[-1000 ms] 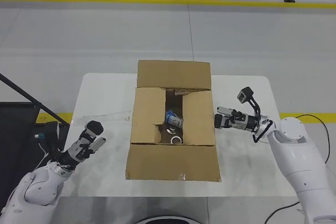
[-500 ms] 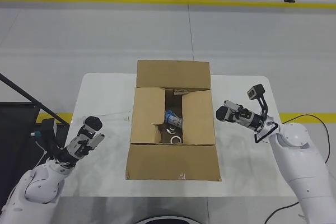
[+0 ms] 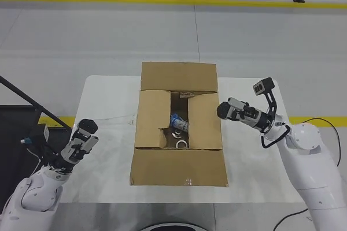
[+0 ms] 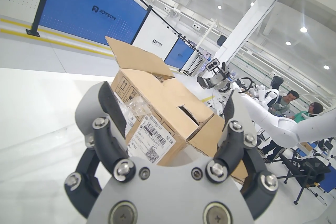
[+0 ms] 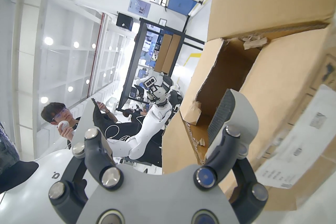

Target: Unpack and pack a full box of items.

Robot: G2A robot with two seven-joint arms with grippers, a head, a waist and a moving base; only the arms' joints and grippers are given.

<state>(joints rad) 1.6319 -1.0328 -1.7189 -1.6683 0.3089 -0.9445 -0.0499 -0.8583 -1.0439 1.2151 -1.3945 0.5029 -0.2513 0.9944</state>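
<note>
A white table (image 3: 104, 92) takes up the middle of the top view, and the cardboard box (image 3: 179, 167) sits on it at the centre of the frame. The box's far flap is folded out toward the top of the frame and its near flap toward the bottom. The two side flaps lie almost closed over the opening, leaving a narrow dark slot between them.

The right gripper (image 3: 222, 110) sits at centre right of the top view, just beside the box's right side flap and near its upper corner. In the right wrist view its claw (image 5: 161, 99) is spread wide and holds nothing, with the box (image 5: 275, 57) close behind it.

The left gripper (image 3: 87, 128) is at the lower left of the top view, at the table's left edge and well apart from the box. In the left wrist view its claw (image 4: 168, 93) is also spread wide and empty, pointing toward the labelled side of the box (image 4: 162, 101).

A crumpled piece of clear plastic (image 3: 117, 120) lies on the table against the box's left side, left of centre in the top view.

Inside the slot lies a small blue and white packet (image 3: 179, 122), with pale round items (image 3: 180, 143) just below it. These are too small to tell what they are.
</note>
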